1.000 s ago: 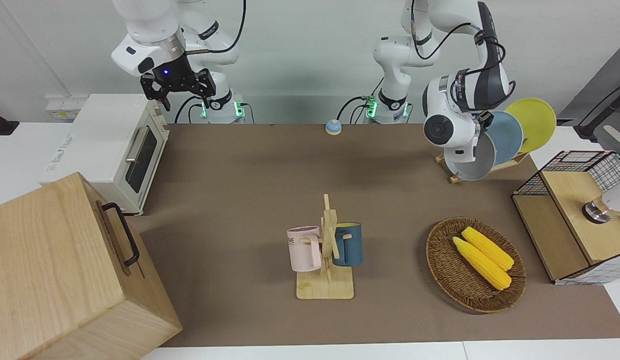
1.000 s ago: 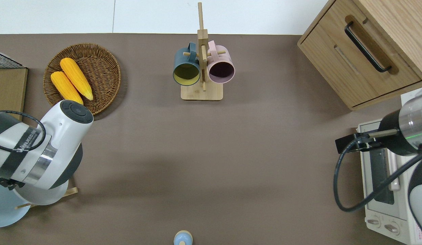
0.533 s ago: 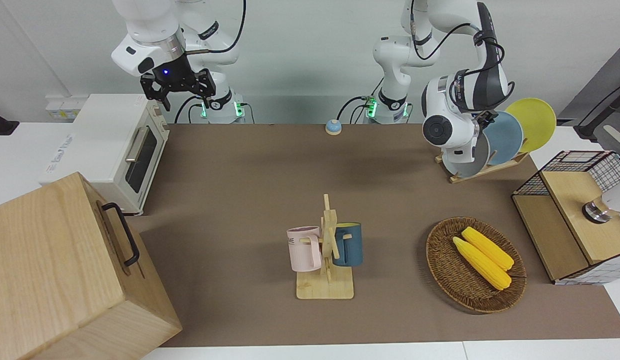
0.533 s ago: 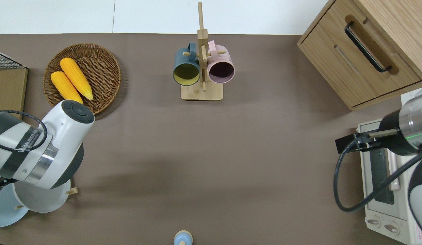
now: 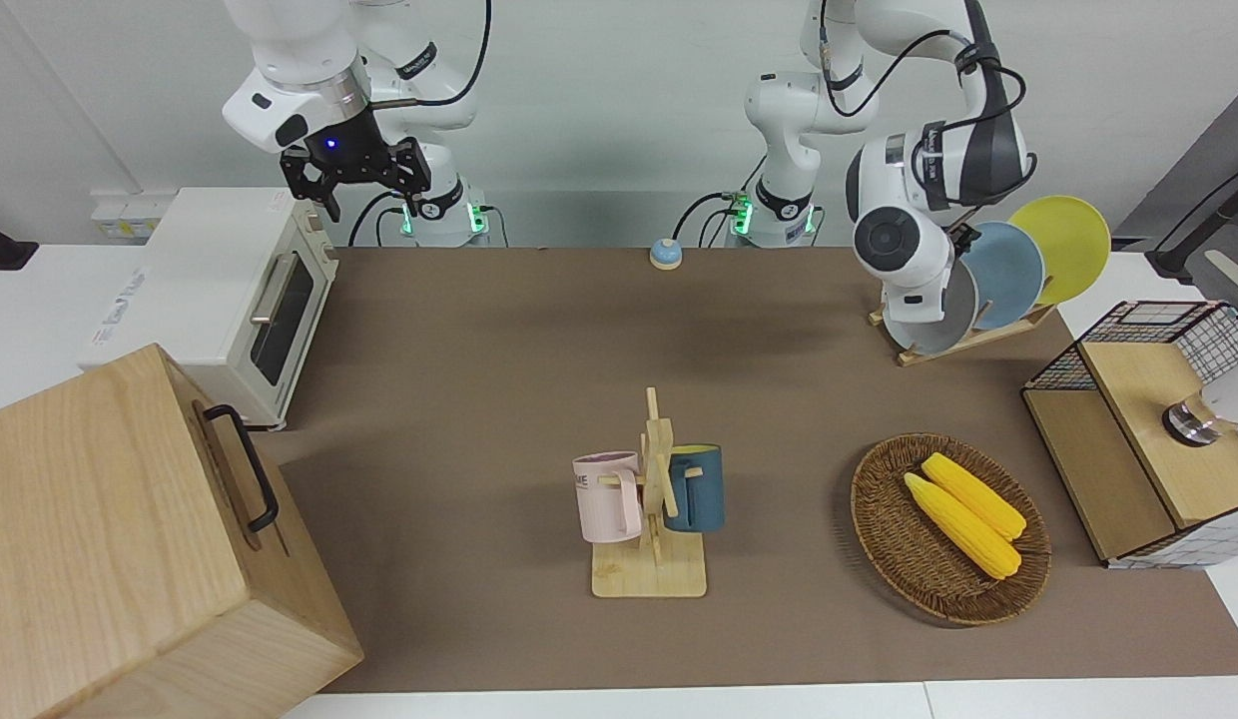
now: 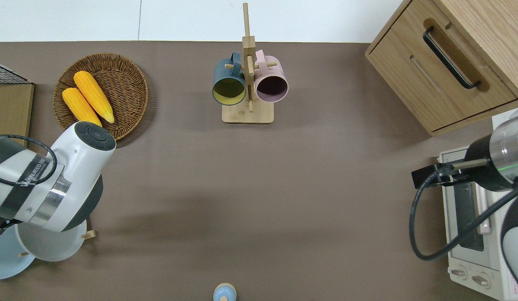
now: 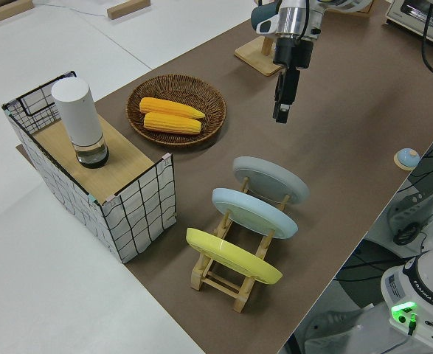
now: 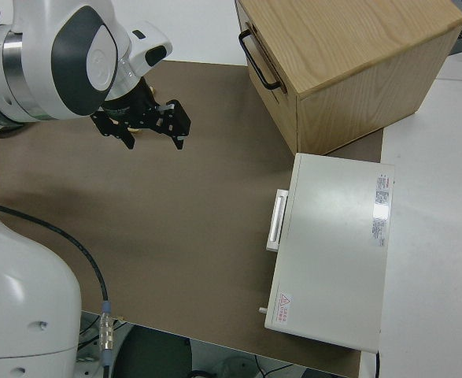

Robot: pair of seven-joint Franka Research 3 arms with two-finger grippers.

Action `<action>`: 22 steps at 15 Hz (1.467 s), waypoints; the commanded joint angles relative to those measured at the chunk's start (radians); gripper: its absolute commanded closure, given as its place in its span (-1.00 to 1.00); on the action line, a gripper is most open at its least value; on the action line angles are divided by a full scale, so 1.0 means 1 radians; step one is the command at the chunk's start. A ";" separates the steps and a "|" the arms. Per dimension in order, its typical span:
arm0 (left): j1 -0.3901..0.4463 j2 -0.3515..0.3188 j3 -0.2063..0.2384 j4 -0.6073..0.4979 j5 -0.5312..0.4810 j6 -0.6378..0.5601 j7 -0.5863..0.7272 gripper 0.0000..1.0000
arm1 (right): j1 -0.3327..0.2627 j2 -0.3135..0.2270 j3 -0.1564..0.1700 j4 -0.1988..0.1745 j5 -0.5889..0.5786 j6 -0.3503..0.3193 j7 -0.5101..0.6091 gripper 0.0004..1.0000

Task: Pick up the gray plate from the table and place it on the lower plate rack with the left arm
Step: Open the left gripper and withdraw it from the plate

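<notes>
The gray plate (image 7: 271, 179) stands on edge in the end slot of the lower plate rack (image 7: 231, 279), the slot toward the table's middle, next to the sky-blue plate (image 7: 254, 212). It also shows in the front view (image 5: 946, 322) and the overhead view (image 6: 50, 247). My left gripper (image 7: 280, 116) hangs in the air by the rack, apart from the plate, open and empty. In the overhead view the arm's wrist hides it. My right gripper (image 5: 354, 185) is parked, open and empty.
A yellow plate (image 7: 233, 255) fills the rack's other end slot. A wicker basket (image 5: 884, 519) with two corn cobs, a wire crate (image 7: 139, 214), a mug tree (image 5: 651, 574) with two mugs, a toaster oven (image 5: 215, 300) and a wooden cabinet (image 5: 110, 539) stand around.
The left arm lowered the gray plate into the rack slot, let it go and lifted its wrist away. The right arm has not moved.
</notes>
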 commanded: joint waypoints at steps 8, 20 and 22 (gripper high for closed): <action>0.002 -0.133 0.014 0.075 -0.294 0.079 0.445 -0.99 | -0.013 -0.005 0.007 0.006 0.004 -0.015 -0.003 -0.98; 0.013 -0.159 0.112 0.129 -0.509 0.078 0.748 -0.99 | -0.015 -0.005 0.007 0.006 0.004 -0.015 -0.003 -0.97; 0.011 -0.155 0.109 0.127 -0.468 0.081 0.705 -0.99 | -0.015 -0.005 0.007 0.006 0.004 -0.015 -0.003 -0.98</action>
